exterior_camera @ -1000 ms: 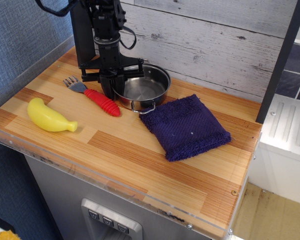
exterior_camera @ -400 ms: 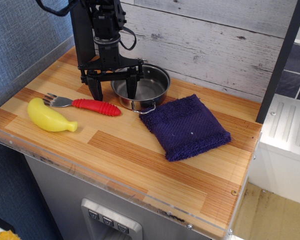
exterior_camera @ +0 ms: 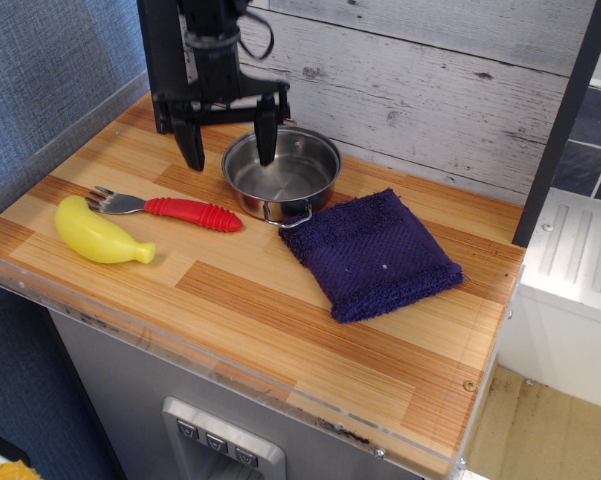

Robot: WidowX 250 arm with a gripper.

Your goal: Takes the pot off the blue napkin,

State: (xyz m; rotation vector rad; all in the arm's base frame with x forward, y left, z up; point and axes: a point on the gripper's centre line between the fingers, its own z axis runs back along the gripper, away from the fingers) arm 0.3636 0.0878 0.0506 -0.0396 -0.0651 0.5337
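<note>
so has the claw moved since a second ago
Yes. The claw has risen and opened: its fingers were down at the left rim of the pot and now hang above it, spread, holding nothing.

Arm all black, matte, top cropped by frame edge. Broad flat blk frame post behind it on left side, boxy, plain. Beside it a rounder wrist section w/ a paler grey band partway down. Thin blk cable loops out on right side of wrist. Gripper (exterior_camera: 229, 142): wide blk crossbar w/ two slim tapered blk fingers (exterior_camera: 266, 131), tips narrow. Slight motion blur on crossbar. No markings or screws legible.
</note>
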